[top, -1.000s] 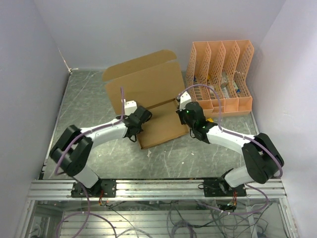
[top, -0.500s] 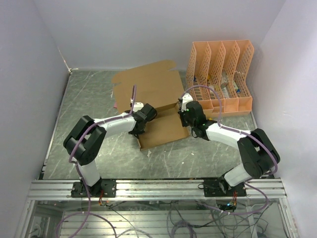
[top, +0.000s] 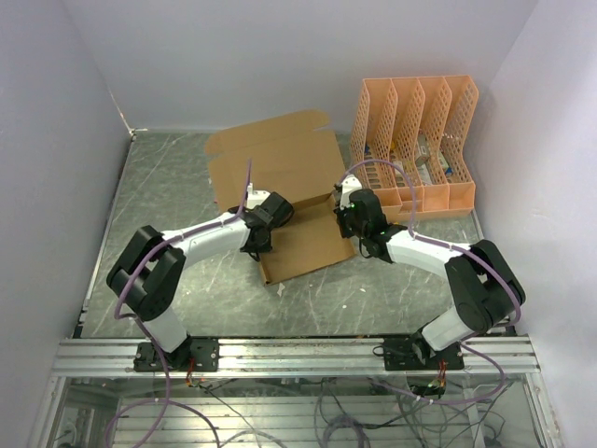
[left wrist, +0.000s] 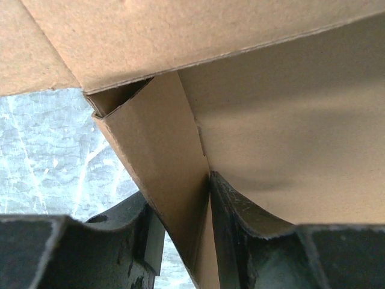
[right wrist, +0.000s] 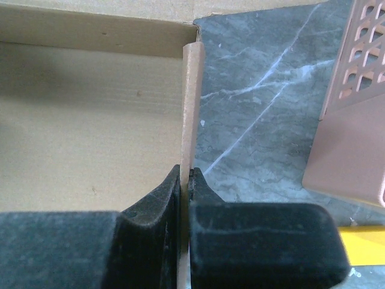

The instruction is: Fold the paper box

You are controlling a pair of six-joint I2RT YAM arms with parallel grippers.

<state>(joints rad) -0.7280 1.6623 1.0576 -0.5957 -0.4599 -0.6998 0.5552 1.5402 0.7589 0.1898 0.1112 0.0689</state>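
The box [top: 280, 168] lies partly folded on the table [top: 159, 205], in the upper middle of the top view, just left of the orange organizer [top: 415, 140]. Its big rear panel tilts up toward the back wall, and a flatter panel reaches toward the bottom of the frame between the two arms.

The left gripper [top: 268, 215] sits at the box's left side, near the centre of the frame. In the left wrist view its fingers [left wrist: 240, 223] stand apart at a middling width with a narrow flap [left wrist: 162, 156] running down between them. The right-hand finger touches the flap. On the other side a sliver of table [left wrist: 42, 144] shows between finger and cardboard, so this gripper [left wrist: 180, 198] is loose around the flap and not clamped on it. Above the flap, a broad panel fills the top and right of that view.

The right gripper [top: 343, 207] is at the box's right edge, just left of the organizer's near corner. In the right wrist view the jaws are pinched tight on the thin upright side wall [right wrist: 192, 102] — the wall rises straight from between the pads of the gripper [right wrist: 184, 174] toward the top of the frame. The box floor lies to the left of the wall and bare table [right wrist: 258, 108] to its right. The organizer [right wrist: 355, 108] fills the right edge, and a yellow strip [right wrist: 361, 247] shows at the lower right.
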